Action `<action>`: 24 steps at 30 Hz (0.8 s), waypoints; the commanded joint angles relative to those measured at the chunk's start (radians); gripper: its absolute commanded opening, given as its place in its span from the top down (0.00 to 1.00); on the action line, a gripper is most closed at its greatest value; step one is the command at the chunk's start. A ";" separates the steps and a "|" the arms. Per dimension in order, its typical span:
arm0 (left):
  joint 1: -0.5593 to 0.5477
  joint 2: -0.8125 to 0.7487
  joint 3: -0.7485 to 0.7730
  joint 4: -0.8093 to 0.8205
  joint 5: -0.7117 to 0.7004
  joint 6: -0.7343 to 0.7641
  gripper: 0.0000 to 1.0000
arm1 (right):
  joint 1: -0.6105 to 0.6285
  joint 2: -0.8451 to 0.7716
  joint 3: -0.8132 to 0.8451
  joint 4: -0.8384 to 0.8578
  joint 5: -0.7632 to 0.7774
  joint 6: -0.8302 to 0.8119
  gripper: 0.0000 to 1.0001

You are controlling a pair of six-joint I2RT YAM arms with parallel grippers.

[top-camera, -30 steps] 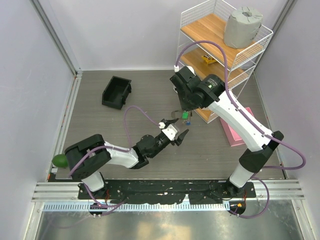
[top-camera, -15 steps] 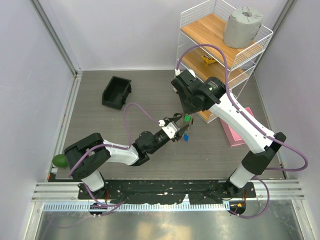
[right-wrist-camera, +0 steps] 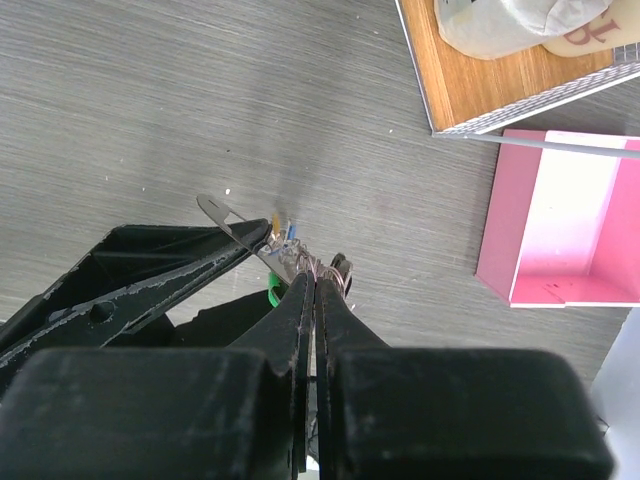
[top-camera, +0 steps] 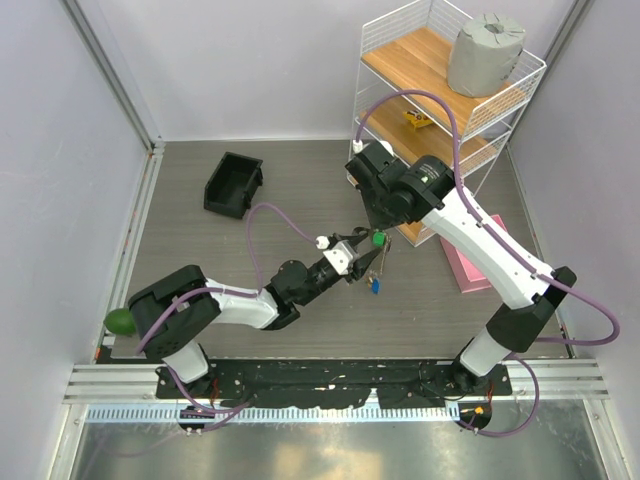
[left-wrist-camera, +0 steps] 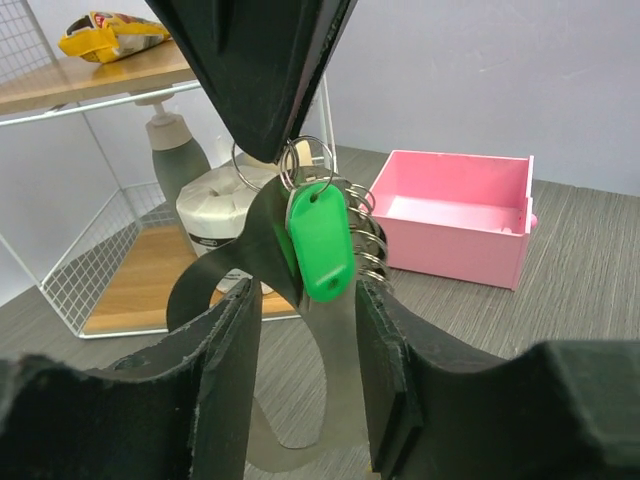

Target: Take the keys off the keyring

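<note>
— Where is the keyring [left-wrist-camera: 368,240]?
— In the air over the table [top-camera: 300,200]. Our left gripper [top-camera: 358,256] has its jaws either side of the green key [left-wrist-camera: 320,240]; we cannot tell whether they press it. Our right gripper [right-wrist-camera: 313,290], jaws pressed together, pinches the keyring from above.
— How will it handle?
— Light, we judge, with springy wire and slick metal. We'd take the key's plastic head. The blue key [top-camera: 374,286] dangles below; the rack [top-camera: 530,62] and pink box [left-wrist-camera: 450,250] crowd the right.

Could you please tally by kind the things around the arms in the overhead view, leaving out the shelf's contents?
Open boxes: 2, the black bin and the pink box.
Wire shelf: 1.
Green fruit: 1.
Bunches: 1, the keyring with its keys, in the right gripper.
Total: 5.
</note>
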 commanded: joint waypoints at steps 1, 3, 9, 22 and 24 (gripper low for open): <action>-0.001 -0.016 0.049 0.221 0.031 -0.024 0.56 | 0.001 -0.040 -0.005 0.045 -0.017 0.008 0.95; -0.002 -0.016 0.053 0.221 0.037 -0.035 0.59 | 0.001 -0.040 -0.008 0.045 -0.019 0.011 0.95; 0.000 -0.019 0.044 0.222 0.045 -0.081 0.66 | 0.001 -0.043 -0.008 0.045 0.006 0.013 0.95; -0.001 -0.103 -0.056 0.137 -0.003 -0.184 0.60 | -0.005 -0.035 0.015 0.023 0.046 0.005 0.95; -0.001 -0.123 -0.063 0.100 -0.012 -0.178 0.59 | -0.005 -0.034 0.015 0.025 0.041 0.007 0.95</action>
